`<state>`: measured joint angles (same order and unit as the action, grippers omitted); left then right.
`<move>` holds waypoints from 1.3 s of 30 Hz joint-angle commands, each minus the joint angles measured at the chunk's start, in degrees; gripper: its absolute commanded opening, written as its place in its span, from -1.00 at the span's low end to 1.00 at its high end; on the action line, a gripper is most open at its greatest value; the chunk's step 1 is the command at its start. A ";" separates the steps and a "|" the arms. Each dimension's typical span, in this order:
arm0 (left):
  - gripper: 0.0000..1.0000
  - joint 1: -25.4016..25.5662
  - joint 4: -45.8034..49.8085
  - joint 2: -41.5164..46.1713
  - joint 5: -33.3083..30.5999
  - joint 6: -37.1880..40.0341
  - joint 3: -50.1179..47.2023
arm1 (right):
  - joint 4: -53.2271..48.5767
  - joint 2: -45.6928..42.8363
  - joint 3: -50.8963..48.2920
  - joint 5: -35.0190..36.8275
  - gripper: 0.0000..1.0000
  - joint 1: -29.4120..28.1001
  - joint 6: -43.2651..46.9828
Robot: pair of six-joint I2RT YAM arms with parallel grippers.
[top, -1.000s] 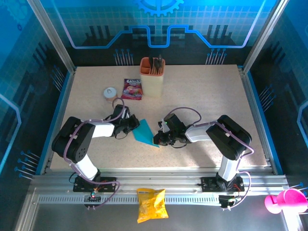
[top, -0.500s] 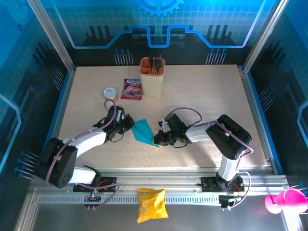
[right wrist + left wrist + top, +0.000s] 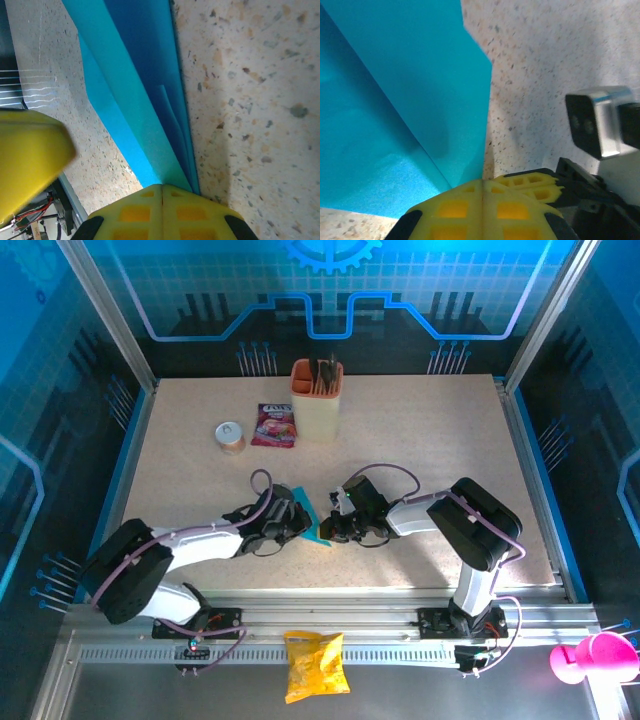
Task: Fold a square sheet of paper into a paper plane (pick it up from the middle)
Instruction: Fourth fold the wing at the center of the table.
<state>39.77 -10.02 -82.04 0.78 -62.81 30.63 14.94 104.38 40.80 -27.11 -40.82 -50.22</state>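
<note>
Folded blue paper (image 3: 318,530) lies flat on the table (image 3: 430,440), between its centre and near edge. The left gripper (image 3: 290,520), clenched, sits over the paper's left part. The right gripper (image 3: 333,531), also clenched, meets its right tip.

The square sheet of paper (image 3: 395,100) is plain bright blue, darker along its folds. The table (image 3: 420,430) is beige with dark speckles. The left gripper (image 3: 482,186) and right gripper (image 3: 162,189) show yellow, grid-patterned fingers. At the far side are a pink-purple packet (image 3: 275,425) and an orange-rimmed beige cup (image 3: 317,412). The near snack bag (image 3: 315,665) is yellow.
</note>
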 commanded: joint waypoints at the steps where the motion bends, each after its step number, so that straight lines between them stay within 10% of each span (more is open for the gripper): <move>1: -1.00 1.48 -3.85 -2.60 -1.28 -3.42 0.52 | -14.41 7.25 -5.37 7.88 -1.00 -0.75 0.12; 20: -1.00 1.68 -0.02 -8.92 -7.36 -8.03 3.00 | -15.25 8.21 -5.07 7.81 -1.00 -0.74 0.29; 39: -1.00 -14.73 2.38 -11.86 -4.20 -1.50 5.38 | -13.56 10.19 -7.10 8.13 -1.00 -0.73 -0.62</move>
<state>29.06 -11.64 -91.92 -0.58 -67.68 34.57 17.15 104.84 39.90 -28.12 -40.45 -52.10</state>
